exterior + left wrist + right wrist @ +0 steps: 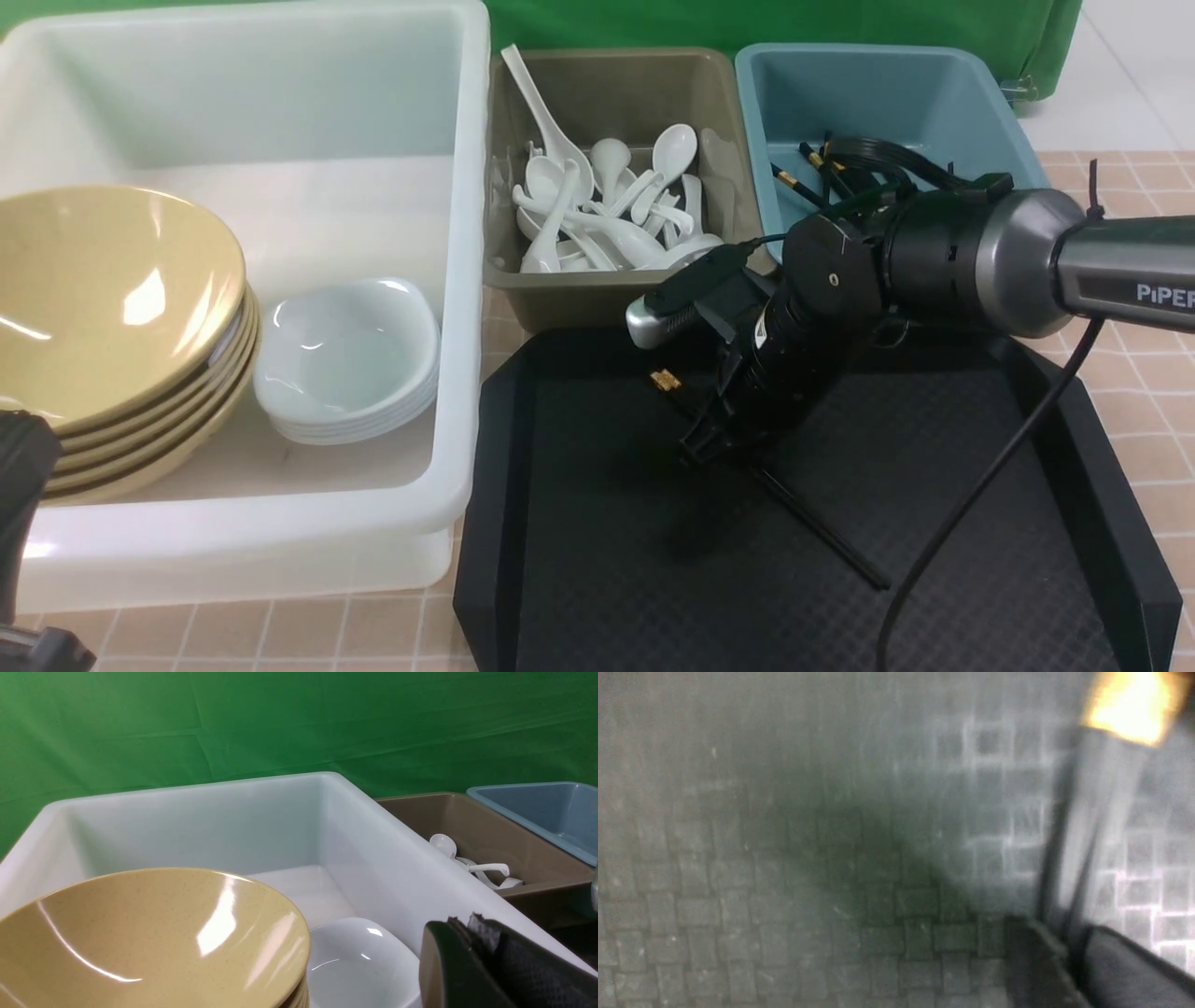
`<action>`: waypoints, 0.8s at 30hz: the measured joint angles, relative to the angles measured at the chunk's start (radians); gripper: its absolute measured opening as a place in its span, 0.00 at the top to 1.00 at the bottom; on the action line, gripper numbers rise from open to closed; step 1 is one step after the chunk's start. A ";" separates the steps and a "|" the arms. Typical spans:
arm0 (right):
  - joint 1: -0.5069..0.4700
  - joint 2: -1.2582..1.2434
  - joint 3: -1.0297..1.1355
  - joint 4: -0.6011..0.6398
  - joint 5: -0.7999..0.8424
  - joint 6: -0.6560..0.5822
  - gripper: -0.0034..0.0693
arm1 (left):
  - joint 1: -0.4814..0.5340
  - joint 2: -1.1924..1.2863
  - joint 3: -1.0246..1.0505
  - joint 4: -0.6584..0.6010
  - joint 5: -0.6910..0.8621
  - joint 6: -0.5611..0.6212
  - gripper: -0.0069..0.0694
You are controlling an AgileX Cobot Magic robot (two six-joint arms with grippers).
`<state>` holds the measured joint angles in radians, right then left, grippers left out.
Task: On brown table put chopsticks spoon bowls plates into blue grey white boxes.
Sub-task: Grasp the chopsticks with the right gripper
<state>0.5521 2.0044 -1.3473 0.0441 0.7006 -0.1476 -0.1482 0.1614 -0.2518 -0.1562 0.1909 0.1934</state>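
Reaching down onto the black tray (pixel 597 523), my right pincer (pixel 709 439) stands over the chopsticks (pixel 812 523), the last piece of tableware outside the boxes. The chopsticks lie flat on the tray. Their long axis runs on a diagonal: the gold-banded thick end points away from me and to my left, toward the grey box (pixel 607 84), and the thin tips point toward me and to my right.

In the right wrist view the pincer's jaws sit together on either side of the chopsticks (pixel 1101 812), and I can see no gap between them and the sticks. I judge this a grip taken nearer the thick end than the tips.

The blue box (pixel 896 93), with other chopsticks already inside, lies just beyond the tray, away from me and a little to my right. The carry should be short, up and forward over its near wall. The long free tips could snag that wall, I think.

My left pincer (pixel 472 921) is closed on nothing, well apart beside the white tub (pixel 280 93). That tub holds the stacked bowls (pixel 103 289) and plates (pixel 345 355). The spoons (pixel 607 215) lie piled in the grey box. All of it stands on the table (pixel 1139 373).
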 joint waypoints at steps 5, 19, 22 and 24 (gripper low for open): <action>0.025 -0.031 0.014 -0.001 -0.022 -0.023 0.76 | 0.000 0.000 0.000 0.000 0.000 0.000 0.90; 0.089 -0.091 0.026 0.013 -0.038 -0.040 0.89 | 0.000 0.000 0.000 0.000 -0.011 0.000 0.90; 0.081 -0.087 0.024 0.014 -0.037 -0.040 0.89 | 0.000 0.000 0.000 0.000 -0.010 0.000 0.90; 0.069 -0.080 0.021 0.017 -0.033 -0.040 0.87 | 0.000 0.000 0.000 0.000 -0.010 0.000 0.90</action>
<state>0.6211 1.9243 -1.3264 0.0607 0.6677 -0.1876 -0.1482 0.1614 -0.2518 -0.1562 0.1806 0.1934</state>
